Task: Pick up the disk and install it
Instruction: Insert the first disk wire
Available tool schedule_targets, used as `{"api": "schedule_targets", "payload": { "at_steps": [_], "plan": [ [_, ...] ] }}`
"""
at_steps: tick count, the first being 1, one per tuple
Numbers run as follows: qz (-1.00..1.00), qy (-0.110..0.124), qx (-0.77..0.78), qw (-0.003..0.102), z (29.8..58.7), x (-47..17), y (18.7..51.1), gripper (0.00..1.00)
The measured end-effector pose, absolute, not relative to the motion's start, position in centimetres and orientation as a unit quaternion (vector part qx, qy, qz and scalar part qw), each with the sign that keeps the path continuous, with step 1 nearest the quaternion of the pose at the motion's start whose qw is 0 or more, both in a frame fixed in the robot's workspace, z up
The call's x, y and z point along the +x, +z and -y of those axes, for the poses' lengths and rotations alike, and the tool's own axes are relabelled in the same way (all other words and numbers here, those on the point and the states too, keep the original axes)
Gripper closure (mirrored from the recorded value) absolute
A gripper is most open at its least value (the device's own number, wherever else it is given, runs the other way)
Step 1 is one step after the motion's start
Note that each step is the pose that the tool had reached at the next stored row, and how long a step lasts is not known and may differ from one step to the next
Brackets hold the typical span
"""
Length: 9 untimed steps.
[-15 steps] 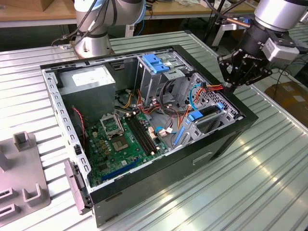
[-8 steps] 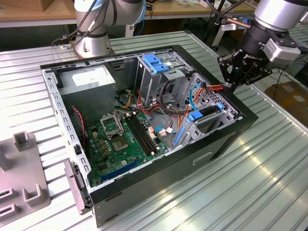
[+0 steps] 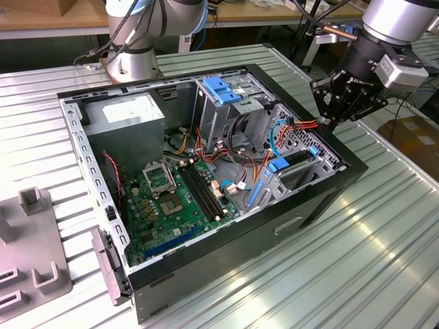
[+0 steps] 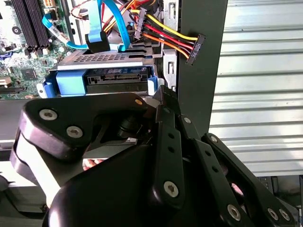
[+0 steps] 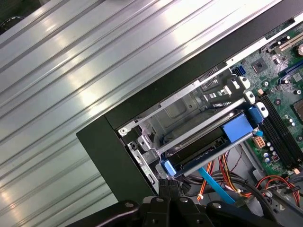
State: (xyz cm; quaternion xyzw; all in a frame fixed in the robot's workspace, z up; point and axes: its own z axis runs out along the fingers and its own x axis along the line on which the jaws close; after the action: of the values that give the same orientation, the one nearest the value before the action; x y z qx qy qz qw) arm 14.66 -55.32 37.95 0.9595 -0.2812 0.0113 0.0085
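Note:
The disk [image 3: 296,158] lies in the drive bay at the corner of the open computer case [image 3: 322,199] on the exterior view's right, with its light-blue bracket [image 3: 278,164] around it. In both wrist views it sits under a metal rail: the disk [image 4: 116,75] shows its connector edge, and the disk [image 5: 201,146] shows its dark side with a blue bracket tab [image 5: 235,127]. My gripper [image 3: 330,123] hangs just over that corner of the case. Its fingers are shut with nothing between them, and the gripper [image 5: 168,185] tip is close to the bracket's end. The gripper [image 4: 161,94] sits behind and to the right of the disk in the exterior view.
Inside the case are a grey power-supply box [image 3: 127,116], a tall silver cage with a blue tab [image 3: 223,89], the green motherboard [image 3: 178,199] and loose coloured cables [image 4: 165,35]. The case rests on a ribbed metal table [image 3: 384,233]. A grey fixture [image 3: 27,240] stands at the exterior view's left.

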Motion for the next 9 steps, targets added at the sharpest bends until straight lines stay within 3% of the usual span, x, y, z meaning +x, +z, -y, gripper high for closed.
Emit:
{"api": "schedule_targets", "payload": {
  "at_steps": [3,6,9],
  "plan": [
    [0.281,0.011,0.96,0.009,55.32,14.66,37.95,0.89],
    [0.276,0.012,0.961,0.009,55.19,14.67,37.95,0.76],
    [0.256,0.013,0.967,0.01,54.94,14.75,37.84,0.76]
  ]
}}
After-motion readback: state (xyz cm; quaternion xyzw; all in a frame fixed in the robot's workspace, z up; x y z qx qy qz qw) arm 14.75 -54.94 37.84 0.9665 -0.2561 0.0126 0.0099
